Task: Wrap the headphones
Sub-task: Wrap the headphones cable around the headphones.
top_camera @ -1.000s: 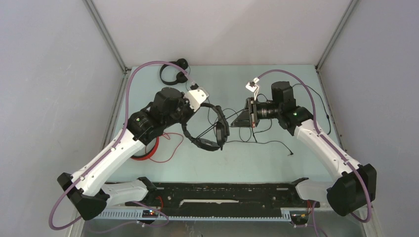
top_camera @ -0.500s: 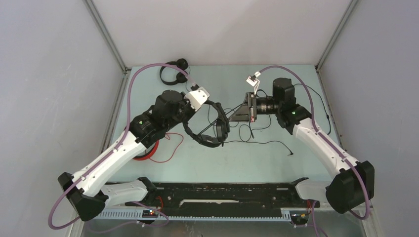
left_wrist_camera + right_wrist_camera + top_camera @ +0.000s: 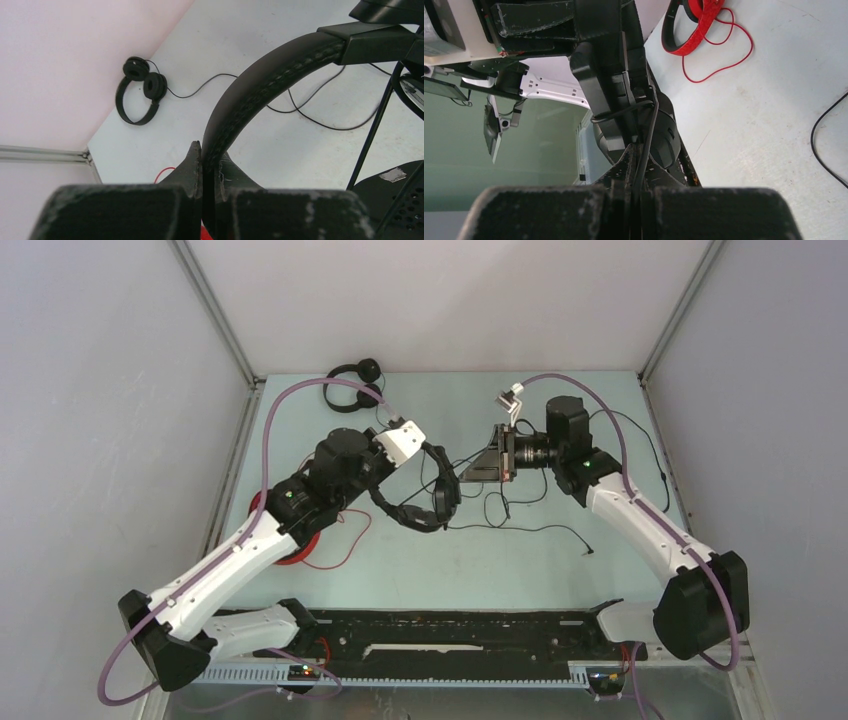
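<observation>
"Over the middle of the pale green table (image 3: pixel 450 580), the bulkier black headset (image 3: pixel 425 502) is hanging between the two arms. Plain grey walls (image 3: pixel 450 300) are closing the table in on three sides, with metal posts (image 3: pixel 215 310) running up at the far corners."

"And the other two headsets?"

"The slim black headset (image 3: pixel 350 388) is lying in the far left corner, well apart. The red headset (image 3: pixel 300 555) is lying near the left edge, half hidden under the left arm (image 3: pixel 220 565)."

"What is each wrist camera adding?"

"The left one is showing the stitched headband (image 3: pixel 265 75) arching up out of the left gripper (image 3: pixel 202 152), a grip the overhead view is hiding. The right one is showing the thin cable (image 3: pixel 647 127) running from an ear cup (image 3: pixel 666 132) down into the right gripper (image 3: pixel 634 167), and the red cord (image 3: pixel 751 47) looping loose on the table."

"So how are the jaws standing?"

"The left jaws are clamping the headband, one finger on each face. The right jaws are pinching tight on the cable, just beside the cup. More black cable is trailing across the table beside the right arm (image 3: pixel 640 520)."
</observation>
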Robot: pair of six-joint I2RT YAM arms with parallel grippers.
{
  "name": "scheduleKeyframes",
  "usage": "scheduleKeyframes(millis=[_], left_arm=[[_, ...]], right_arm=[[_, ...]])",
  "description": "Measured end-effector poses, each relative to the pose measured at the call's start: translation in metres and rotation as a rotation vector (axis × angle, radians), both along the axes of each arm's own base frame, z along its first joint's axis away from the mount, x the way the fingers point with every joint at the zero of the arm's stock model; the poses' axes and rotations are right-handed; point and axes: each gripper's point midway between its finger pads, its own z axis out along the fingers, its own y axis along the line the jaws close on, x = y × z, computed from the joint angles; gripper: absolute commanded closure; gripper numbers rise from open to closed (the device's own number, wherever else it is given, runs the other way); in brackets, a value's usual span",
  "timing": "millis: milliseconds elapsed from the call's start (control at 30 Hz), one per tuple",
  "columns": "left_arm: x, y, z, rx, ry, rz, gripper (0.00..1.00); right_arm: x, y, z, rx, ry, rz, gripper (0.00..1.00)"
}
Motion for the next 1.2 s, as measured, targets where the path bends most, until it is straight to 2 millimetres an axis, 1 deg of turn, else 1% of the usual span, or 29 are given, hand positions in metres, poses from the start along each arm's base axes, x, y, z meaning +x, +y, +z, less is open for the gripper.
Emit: scheduleKeyframes(millis=[133, 300, 400, 500, 567, 633, 733, 800, 1033, 1133, 1200], left_arm=[[0.008, 0.003, 0.01, 0.021, -0.065, 0.011, 1.0], [0.016, 0.004, 0.012, 0.043, -0.124, 0.031, 1.0], [0.02, 0.006, 0.018, 0.054, -0.157, 0.048, 1.0], [0.025, 0.005, 0.018, 0.06, -0.167, 0.061, 1.0], [0.027, 0.008, 0.014, 0.078, -0.161, 0.081, 1.0], [0.029, 0.02, 0.002, 0.136, -0.132, 0.132, 1.0], [0.03, 0.029, -0.011, 0.174, -0.092, 0.18, 1.0], [0.03, 0.033, -0.018, 0.171, -0.066, 0.216, 1.0], [0.026, 0.048, -0.034, 0.114, 0.023, 0.374, 1.0], [0.025, 0.054, -0.033, 0.068, 0.042, 0.448, 1.0], [0.025, 0.058, -0.029, 0.016, 0.051, 0.501, 1.0]], right_arm=[[0.003, 0.0, 0.002, 0.005, 0.032, -0.025, 1.0], [0.005, 0.002, 0.007, 0.02, 0.09, -0.045, 1.0], [0.007, 0.003, 0.012, 0.038, 0.107, -0.051, 1.0], [0.007, 0.006, 0.017, 0.056, 0.109, -0.05, 0.94], [0.007, 0.009, 0.02, 0.068, 0.104, -0.044, 0.92], [0.007, 0.011, 0.027, 0.088, 0.077, -0.038, 0.92], [0.007, 0.018, 0.034, 0.114, 0.044, -0.019, 0.91], [0.006, 0.026, 0.035, 0.125, 0.032, -0.002, 0.91], [-0.003, 0.053, 0.02, 0.112, 0.042, 0.051, 0.91], [-0.01, 0.063, 0.016, 0.107, 0.026, 0.069, 0.9], [-0.015, 0.07, 0.014, 0.103, 0.007, 0.082, 0.89]])
